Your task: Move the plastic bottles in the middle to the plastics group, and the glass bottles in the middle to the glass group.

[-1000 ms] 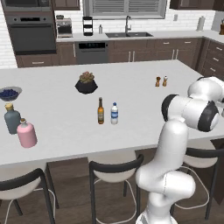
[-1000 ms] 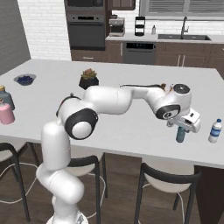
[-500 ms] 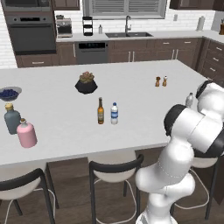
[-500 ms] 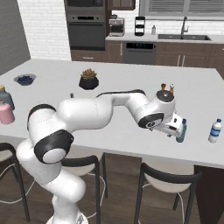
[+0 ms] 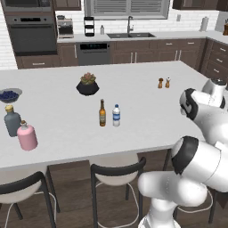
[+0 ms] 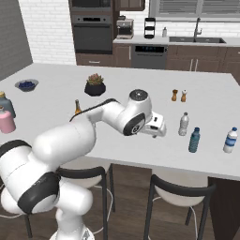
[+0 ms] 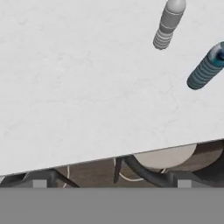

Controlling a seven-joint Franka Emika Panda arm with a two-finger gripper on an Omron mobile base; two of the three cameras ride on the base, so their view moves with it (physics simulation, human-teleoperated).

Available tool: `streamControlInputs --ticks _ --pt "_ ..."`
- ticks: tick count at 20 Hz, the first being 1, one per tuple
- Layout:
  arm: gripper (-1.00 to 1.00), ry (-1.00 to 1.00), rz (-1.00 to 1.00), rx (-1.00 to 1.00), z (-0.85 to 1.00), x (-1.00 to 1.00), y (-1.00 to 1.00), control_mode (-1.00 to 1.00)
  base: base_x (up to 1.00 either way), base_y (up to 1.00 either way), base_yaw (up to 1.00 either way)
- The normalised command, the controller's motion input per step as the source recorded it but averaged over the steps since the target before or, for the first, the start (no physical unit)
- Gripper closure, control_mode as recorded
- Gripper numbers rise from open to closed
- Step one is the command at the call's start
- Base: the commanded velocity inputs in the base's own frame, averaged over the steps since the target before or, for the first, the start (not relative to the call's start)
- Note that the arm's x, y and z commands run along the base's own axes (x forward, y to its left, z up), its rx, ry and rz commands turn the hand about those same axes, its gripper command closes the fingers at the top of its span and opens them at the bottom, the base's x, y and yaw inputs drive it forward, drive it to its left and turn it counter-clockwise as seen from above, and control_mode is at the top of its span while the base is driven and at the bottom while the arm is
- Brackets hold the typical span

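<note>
In the middle of the counter the slim amber-brown glass bottle stands next to the clear blue-capped plastic bottle. Behind my arm only the amber bottle's neck shows. The teal-blue plastic bottle stands upright in the plastics group, between a pale clear bottle and a blue-labelled one. My gripper hovers left of them, open and holding nothing. The hand view looks down at the pale bottle and the teal one. The grey-blue bottle and pink bottle form the glass group at the left.
A bowl of blueberries sits at the far left. A potted plant stands behind the middle bottles. Salt and pepper shakers stand behind the plastics group. Stools line the counter's near edge.
My gripper has let go of the teal-blue bottle, which now stands in the plastics group. The hand has drawn back to the left, away from it.
</note>
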Motion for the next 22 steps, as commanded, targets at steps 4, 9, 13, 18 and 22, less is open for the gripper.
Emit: streamControlInputs --ticks 4,9,13,18,22 --pt "-1.00 0.00 0.16 -0.16 0.04 0.03 1.00 -1.00 0.00 0.00 0.00" --pt "-1.00 -0.14 0.08 -0.03 -0.40 0.00 1.00 -1.00 0.00 0.00 0.00" --pt "-1.00 -0.18 0.01 0.00 -0.25 0.06 0.72 -1.00 0.00 0.00 0.00" --pt "-1.00 0.02 0.00 0.00 0.18 0.09 0.36 -1.00 0.00 0.00 0.00" --pt "-1.00 0.21 0.06 0.00 0.40 0.63 0.50 -1.00 0.00 0.00 0.00"
